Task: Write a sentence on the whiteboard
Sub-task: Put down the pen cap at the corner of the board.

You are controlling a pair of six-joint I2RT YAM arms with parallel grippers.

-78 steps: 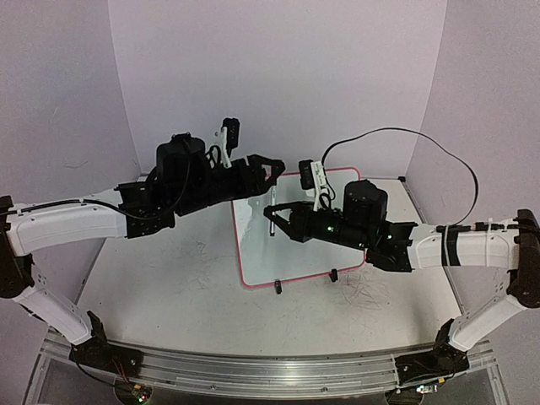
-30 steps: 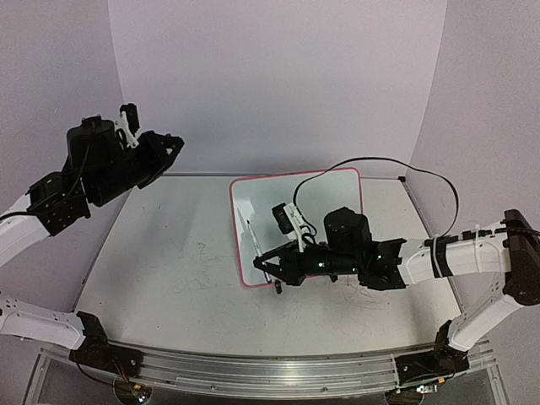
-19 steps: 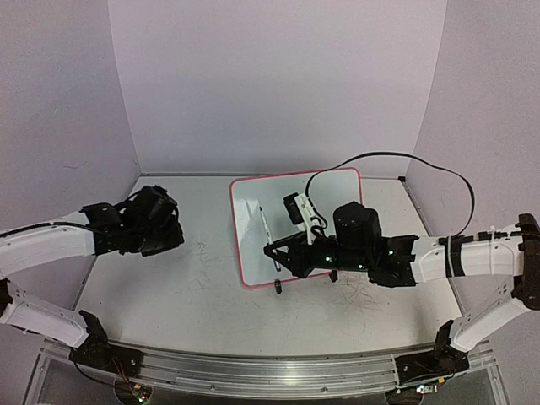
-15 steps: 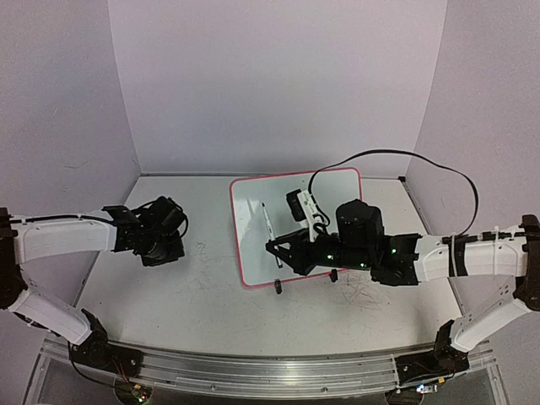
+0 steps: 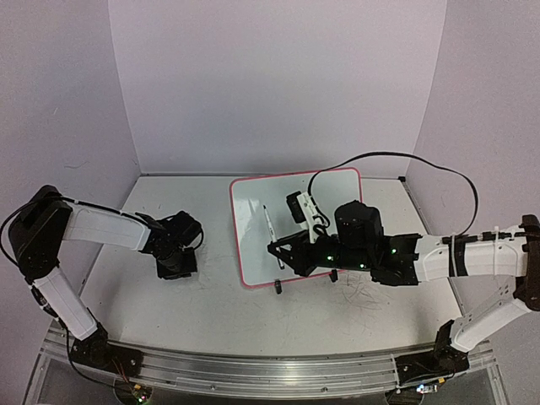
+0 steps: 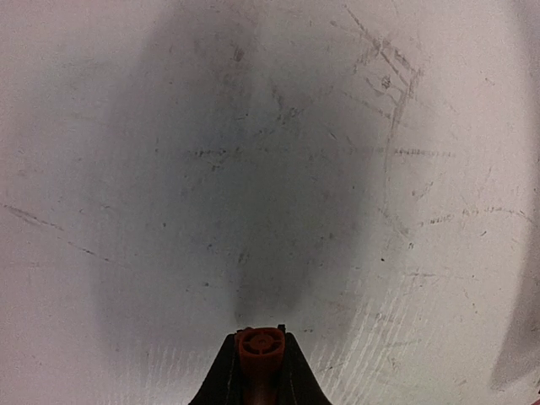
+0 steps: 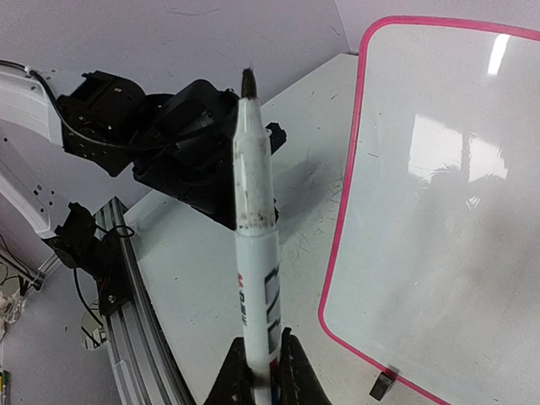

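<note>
Gleaming glossy pink-framed whiteboard (image 5: 249, 245)

White arm links (image 5: 101, 224), blk joints (image 5: 528, 270) & motors (image 5: 359, 223), loose blk cable (image 5: 380, 153) (rt arm (image 5: 477, 257)), green LEDs (image 5: 391, 251)

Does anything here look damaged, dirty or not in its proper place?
Nothing serious. The tabletop carries dark scuffs and scribbles, the marker barrel is smudged, and the whiteboard lies slightly askew.
</note>
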